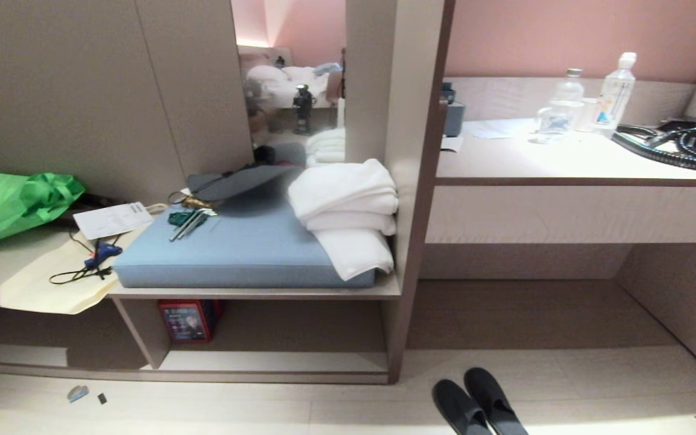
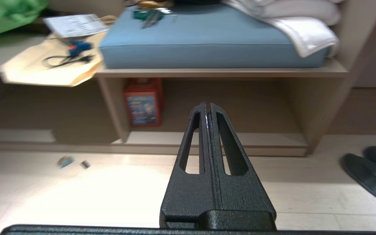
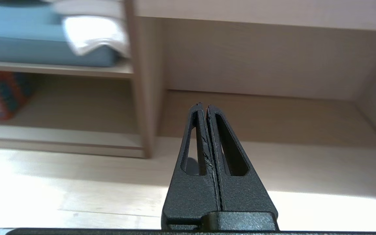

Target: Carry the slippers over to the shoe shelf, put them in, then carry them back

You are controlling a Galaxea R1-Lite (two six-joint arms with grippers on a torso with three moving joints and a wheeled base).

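Both slippers (image 1: 478,402) show from the head; only wrist views show each pincer (image 2: 207,105) (image 3: 203,106) pressed together

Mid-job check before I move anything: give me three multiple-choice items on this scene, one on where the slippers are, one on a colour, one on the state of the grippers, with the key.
1. Where are the slippers?
A. On the floor in front of the unit, by its upright panel
B. Inside the shoe shelf
C. On the blue cushion

2. What colour is the bag at the left end of the bench?
A. Red
B. Green
C. White

3. How do the left gripper and right gripper stand?
A. Both open
B. One closed on a slipper
C. Both shut, holding nothing

Key: 1 A, the pair lies side by side on the pale floor, outside the cubby. 2 B, the crumpled bag is bright green. 3 C, in each wrist view the fingers meet with nothing between them.
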